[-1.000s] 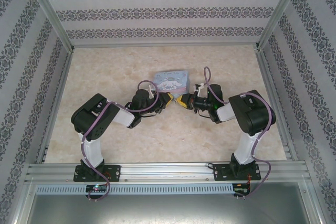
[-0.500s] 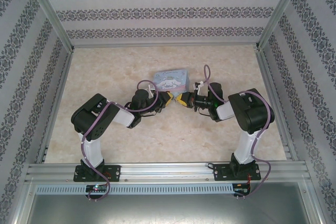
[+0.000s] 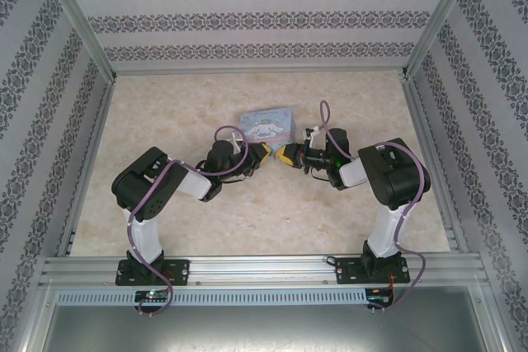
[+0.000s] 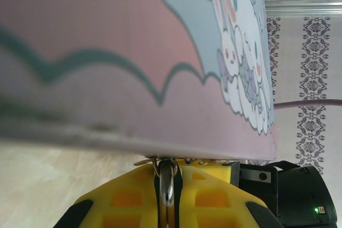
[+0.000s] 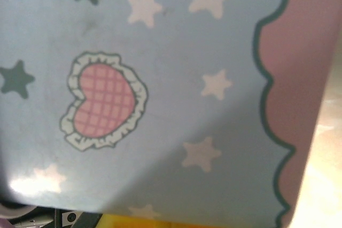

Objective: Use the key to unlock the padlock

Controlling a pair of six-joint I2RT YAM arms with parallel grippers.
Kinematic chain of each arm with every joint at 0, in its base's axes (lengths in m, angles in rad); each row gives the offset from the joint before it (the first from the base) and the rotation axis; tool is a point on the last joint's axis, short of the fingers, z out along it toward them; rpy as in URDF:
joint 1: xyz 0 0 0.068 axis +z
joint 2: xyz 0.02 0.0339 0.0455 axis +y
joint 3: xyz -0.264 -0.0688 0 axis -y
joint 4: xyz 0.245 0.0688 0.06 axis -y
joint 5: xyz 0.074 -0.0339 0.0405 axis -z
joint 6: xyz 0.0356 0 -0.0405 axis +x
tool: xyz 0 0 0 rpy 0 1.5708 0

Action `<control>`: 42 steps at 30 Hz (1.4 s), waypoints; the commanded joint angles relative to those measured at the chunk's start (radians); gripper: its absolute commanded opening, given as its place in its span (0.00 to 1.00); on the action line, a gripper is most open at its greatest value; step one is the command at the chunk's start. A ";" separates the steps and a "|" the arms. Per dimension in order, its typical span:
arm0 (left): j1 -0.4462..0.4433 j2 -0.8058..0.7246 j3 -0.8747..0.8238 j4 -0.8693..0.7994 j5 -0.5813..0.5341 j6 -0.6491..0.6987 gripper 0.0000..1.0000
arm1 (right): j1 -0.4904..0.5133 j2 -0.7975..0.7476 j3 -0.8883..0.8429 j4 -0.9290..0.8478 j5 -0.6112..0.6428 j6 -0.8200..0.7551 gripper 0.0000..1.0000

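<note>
Tin (image 3: 271, 124) is sitting on the table (image 3: 247, 220) just beyond both grippers, so close that both wrist cams are getting mostly its printed side. It is part of the job. I'm reading it as the box the padlock fastens, with the arms working right in front of it.

Left gripper (image 3: 261, 157) and right gripper (image 3: 287, 156) are pointing tip to tip, nearly touching, on the near side of the tin. My read: they're facing off so one is presenting the lock while the other is lining the key up to it.

Left gripper is pinching narrow. Its yellow pads (image 4: 125, 198) are clamping a thin metal loop (image 4: 166, 181), which is standing upright and poking past the fingertips toward the tin's lower edge. I'm judging that to be the padlock's shackle, but the rest is hidden between the pads, so I can't confirm. If it's held by the loop alone, the body could be swinging, making keyhole alignment fiddly.

Right gripper is fully closed. Whether it's gripping the key is too small to tell from above. A brassy sliver (image 4: 144, 161) is lying just left of the loop at the left pad tips. It could be the key, but I'm not calling it.
</note>
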 commanded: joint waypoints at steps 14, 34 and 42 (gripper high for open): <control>-0.051 -0.088 0.038 0.090 0.189 -0.031 0.00 | -0.016 0.010 0.027 -0.002 -0.043 -0.144 0.00; -0.049 -0.087 0.042 0.087 0.198 -0.032 0.00 | 0.059 -0.096 -0.001 -0.029 0.088 -0.195 0.00; -0.049 -0.085 0.036 0.090 0.203 -0.028 0.00 | 0.057 -0.137 -0.031 -0.062 0.145 -0.261 0.00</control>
